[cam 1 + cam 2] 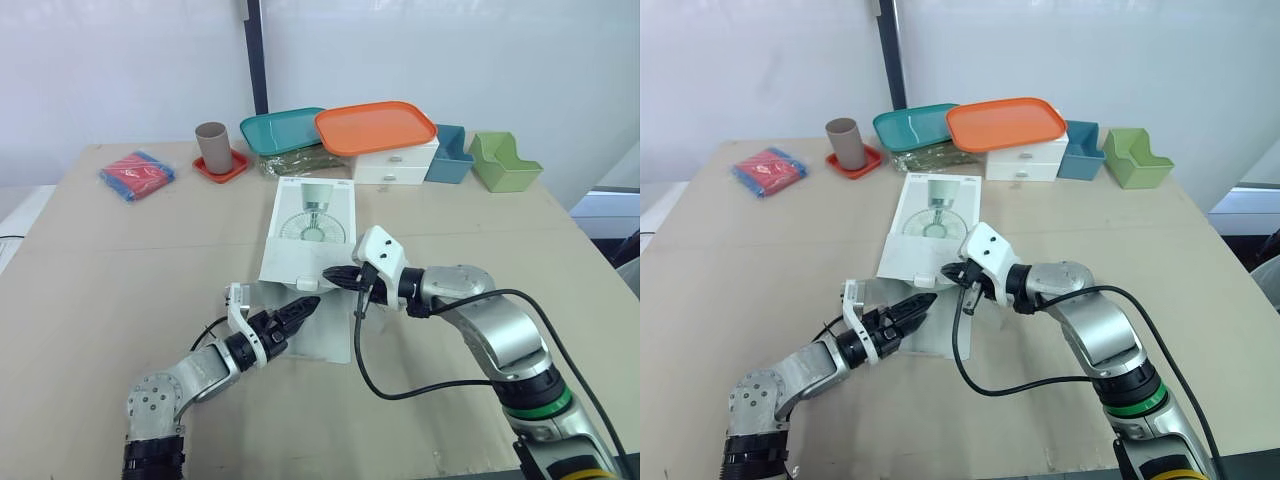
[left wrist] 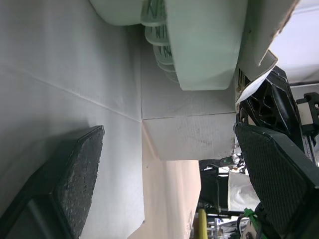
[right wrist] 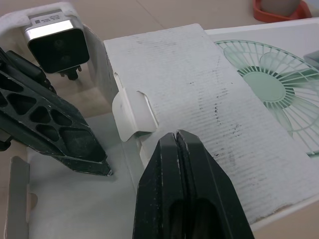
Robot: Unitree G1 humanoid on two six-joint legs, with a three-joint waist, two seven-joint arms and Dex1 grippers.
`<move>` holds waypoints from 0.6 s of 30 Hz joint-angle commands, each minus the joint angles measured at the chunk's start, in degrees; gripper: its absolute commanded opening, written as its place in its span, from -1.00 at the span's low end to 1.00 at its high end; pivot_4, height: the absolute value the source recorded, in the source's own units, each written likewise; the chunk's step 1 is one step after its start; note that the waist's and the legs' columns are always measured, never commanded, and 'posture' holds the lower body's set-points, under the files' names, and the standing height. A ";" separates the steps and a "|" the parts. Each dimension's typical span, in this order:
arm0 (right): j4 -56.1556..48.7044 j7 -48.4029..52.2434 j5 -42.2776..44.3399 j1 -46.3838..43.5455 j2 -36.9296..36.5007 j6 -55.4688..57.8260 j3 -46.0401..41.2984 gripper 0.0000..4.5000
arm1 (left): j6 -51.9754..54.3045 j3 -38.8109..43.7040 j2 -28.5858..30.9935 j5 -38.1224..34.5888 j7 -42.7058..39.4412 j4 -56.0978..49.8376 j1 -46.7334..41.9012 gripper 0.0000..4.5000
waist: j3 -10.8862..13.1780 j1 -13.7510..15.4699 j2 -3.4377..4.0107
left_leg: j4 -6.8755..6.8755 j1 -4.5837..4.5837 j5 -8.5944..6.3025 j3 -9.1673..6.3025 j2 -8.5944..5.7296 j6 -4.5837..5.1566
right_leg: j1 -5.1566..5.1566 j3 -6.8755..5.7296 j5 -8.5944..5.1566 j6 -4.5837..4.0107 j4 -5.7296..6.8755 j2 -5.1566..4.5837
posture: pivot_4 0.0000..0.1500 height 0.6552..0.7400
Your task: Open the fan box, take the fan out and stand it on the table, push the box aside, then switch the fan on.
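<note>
Left fingers (image 2: 65,179) spread wide at open fan box (image 1: 310,240) end | right fingers (image 3: 174,189) pressed together | box print unreadable

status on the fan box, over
Left gripper open at fan box mouth, right gripper shut at its top edge. Fan inside. Cup and orange tray beyond, apart.

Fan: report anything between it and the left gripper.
Nothing visible. The box is open at its near end; the fan lies inside, ahead of the open left gripper. The shut right gripper sits at its top edge.
</note>
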 commanded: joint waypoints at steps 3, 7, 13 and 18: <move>-0.93 0.79 0.36 -0.18 -0.15 -0.46 0.85 -1.00 | -3.15 -0.30 0.51 3.11 2.40 0.76 1.15 0.98 | -0.01 0.00 -0.01 | 0.00 0.00 0.00 0.00 0.00 0.00 | 0.00 0.00 0.00 0.00 0.00 0.01 | 1.00 1.00; -0.83 0.96 0.27 -0.37 -0.06 -0.38 0.91 -1.00 | -5.10 -0.31 0.02 3.75 3.05 2.55 -0.58 0.98 | -0.03 0.01 -0.03 | 0.00 0.01 0.05 0.00 -0.02 -0.09 | 0.03 0.00 0.00 0.00 -0.01 0.01 | 1.00 1.00; -1.02 1.28 0.28 -0.19 -0.54 -0.23 0.59 -1.00 | -5.65 -0.97 1.61 6.04 4.04 2.36 -0.73 0.98 | -0.05 0.02 -0.05 | 0.00 0.01 0.05 -0.01 -0.02 -0.09 | 0.03 0.01 -0.01 0.02 -0.01 0.01 | 1.00 1.00; -0.95 1.16 0.24 -0.03 -0.33 -0.35 0.80 -1.00 | -4.90 -1.77 4.82 7.48 2.89 0.28 0.66 0.98 | -0.07 -0.01 -0.04 | -0.01 0.04 0.05 0.01 0.00 -0.09 | 0.03 0.02 -0.02 0.04 -0.01 0.03 | 1.00 1.00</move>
